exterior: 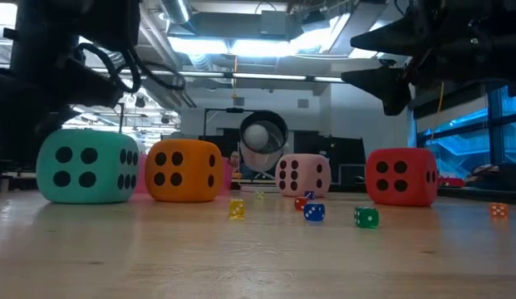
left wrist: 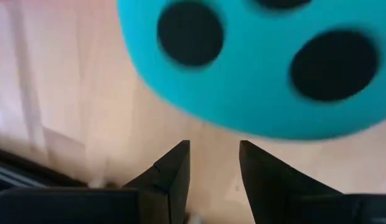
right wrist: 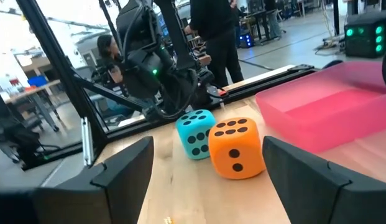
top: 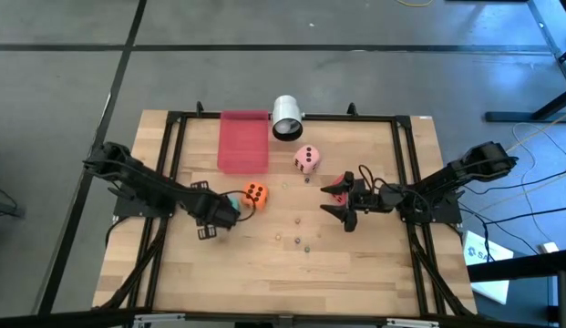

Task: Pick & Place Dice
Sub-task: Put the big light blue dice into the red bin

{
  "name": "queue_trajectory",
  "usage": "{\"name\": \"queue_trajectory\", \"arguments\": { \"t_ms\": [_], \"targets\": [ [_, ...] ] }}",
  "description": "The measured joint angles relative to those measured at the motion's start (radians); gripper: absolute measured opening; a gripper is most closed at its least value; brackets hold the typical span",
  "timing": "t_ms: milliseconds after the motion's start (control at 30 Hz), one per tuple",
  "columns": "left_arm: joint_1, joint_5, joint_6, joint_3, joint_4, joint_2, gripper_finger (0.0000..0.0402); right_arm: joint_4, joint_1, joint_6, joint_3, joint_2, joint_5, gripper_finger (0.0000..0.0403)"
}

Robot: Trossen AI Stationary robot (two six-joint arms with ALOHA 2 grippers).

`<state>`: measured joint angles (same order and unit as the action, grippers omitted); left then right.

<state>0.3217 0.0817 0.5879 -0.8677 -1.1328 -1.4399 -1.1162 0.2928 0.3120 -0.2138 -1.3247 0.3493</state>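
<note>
Hovering just behind the green die (left wrist: 261,62), your left gripper (top: 221,214) pointed almost straight down, fingers (left wrist: 171,180) narrowly parted and empty. The die sat touching the orange die (top: 255,195). Your right gripper (top: 344,200), wide open, waited well apart, held high and level toward the orange die.

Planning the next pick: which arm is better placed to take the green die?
Left. The left gripper sits right by the green die, which rests just ahead of its parted fingers. The right gripper waits open across the table, nearer the red die.
</note>
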Motion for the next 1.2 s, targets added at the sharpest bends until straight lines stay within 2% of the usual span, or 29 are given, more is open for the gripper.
{"name": "queue_trajectory", "arguments": {
  "t_ms": [267,333,400,500,600,733,867,1033,1200],
  "targets": [
    [-0.052,-0.274,0.097,-0.018,-0.041,0.038,0.0154,0.033,-0.001,-0.068,0.0,0.0,-0.027,0.03],
    [-0.058,-0.292,0.112,-0.058,-0.075,0.057,0.0161,0.04,-0.001,-0.082,0.0,0.0,-0.039,0.03],
    [-0.058,-0.268,0.123,-0.112,-0.116,0.082,0.0165,0.043,-0.001,-0.091,0.0,0.0,-0.046,0.03],
    [-0.034,-0.125,0.142,-0.198,-0.122,0.143,0.0166,0.041,-0.001,-0.113,0.0,0.0,-0.047,0.03],
    [0.021,0.093,0.174,-0.251,-0.089,0.23,0.0163,0.03,-0.002,-0.129,0.0,0.0,-0.047,0.03],
    [0.127,0.382,0.225,-0.247,-0.027,0.365,0.016,-0.027,-0.002,-0.149,0.0,0.0,-0.047,0.03],
    [0.237,0.601,0.265,-0.202,0.038,0.469,0.0162,-0.078,-0.002,-0.164,0.0,0.0,-0.047,0.03],
    [0.345,0.756,0.263,-0.039,0.222,0.557,0.0166,-0.085,-0.002,-0.138,0.0,0.0,-0.047,0.03],
    [0.39,0.782,0.212,0.142,0.452,0.59,0.0163,-0.089,-0.002,-0.09,0.0,0.0,-0.047,0.03]
  ]
}}
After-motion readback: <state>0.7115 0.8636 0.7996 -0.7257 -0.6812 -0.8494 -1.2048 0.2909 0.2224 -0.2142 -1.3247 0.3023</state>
